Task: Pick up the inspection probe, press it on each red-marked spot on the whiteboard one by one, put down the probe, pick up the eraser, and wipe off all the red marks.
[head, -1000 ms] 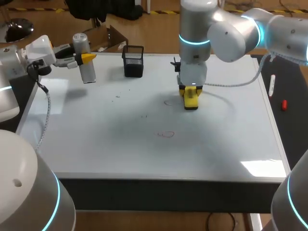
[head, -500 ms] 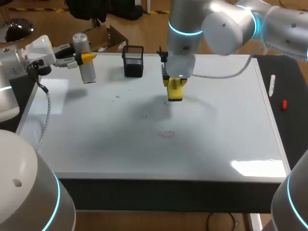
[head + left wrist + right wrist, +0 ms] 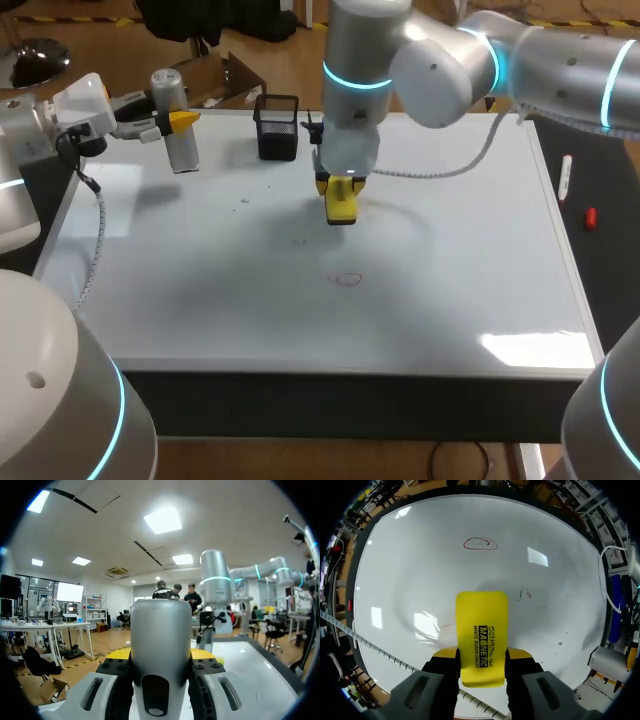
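Over the whiteboard (image 3: 470, 270), the right gripper (image 3: 340, 192) clamps the yellow eraser (image 3: 341, 208), a red mark (image 3: 346, 279) at its six o'clock, while the left gripper (image 3: 172, 121) holds the inspection probe (image 3: 182, 150) at the board's ten o'clock.

Left gripper (image 3: 180, 121) sits far left, clamped sideways on the probe (image 3: 181, 150). Right gripper (image 3: 340, 183) points straight down past centre, pinching the eraser (image 3: 342, 208).

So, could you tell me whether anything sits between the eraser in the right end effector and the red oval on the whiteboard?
Nothing visible does: only bare whiteboard lies between the eraser, clamped in the right end effector, and the red oval. The black mesh holder stands clear, near the far edge.
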Available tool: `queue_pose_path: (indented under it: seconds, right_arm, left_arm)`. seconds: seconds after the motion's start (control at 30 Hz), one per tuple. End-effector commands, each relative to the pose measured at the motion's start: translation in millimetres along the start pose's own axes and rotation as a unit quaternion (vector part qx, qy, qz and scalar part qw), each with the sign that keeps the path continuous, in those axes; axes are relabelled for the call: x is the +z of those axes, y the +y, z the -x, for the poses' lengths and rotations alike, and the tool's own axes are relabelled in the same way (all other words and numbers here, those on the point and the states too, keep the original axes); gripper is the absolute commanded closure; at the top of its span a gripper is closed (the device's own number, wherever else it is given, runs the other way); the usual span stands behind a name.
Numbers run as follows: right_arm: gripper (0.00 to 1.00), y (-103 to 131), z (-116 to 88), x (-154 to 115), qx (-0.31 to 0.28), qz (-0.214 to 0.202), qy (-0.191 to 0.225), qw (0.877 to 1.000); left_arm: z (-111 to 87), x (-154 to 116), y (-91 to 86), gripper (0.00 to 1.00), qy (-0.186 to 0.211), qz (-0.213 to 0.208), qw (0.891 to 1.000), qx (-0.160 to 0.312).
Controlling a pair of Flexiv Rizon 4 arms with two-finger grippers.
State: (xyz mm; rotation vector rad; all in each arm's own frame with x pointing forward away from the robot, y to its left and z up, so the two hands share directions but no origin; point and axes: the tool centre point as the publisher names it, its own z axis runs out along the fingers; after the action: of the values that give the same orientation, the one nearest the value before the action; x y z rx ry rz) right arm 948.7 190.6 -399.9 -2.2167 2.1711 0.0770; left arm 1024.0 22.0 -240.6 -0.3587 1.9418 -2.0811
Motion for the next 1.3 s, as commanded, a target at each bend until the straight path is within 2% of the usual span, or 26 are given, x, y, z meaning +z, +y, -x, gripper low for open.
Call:
queue_pose_path:
  seconds: [0.03,0.37,0.77,1.3]
  right_arm:
    - [1.00,-5,5,11,0.001,0.009,0.005,1.000]
    - [1.00,-1,7,25,-0.003,0.027,0.009,1.000]
    - [1.00,4,-11,52,0.012,0.059,0.019,0.998]
    - [1.00,10,-64,69,0.060,0.075,0.048,0.994]
  left_arm:
    - [-0.3,0,-1.1,1.00,-0.001,0.000,1.000,0.000]
    - [-0.3,0,-1.1,1.00,-0.001,0.000,1.000,0.000]
    - [-0.3,0,-1.1,1.00,-0.001,0.000,1.000,0.000]
    - [-0.3,0,-1.1,1.00,-0.001,0.000,1.000,0.000]
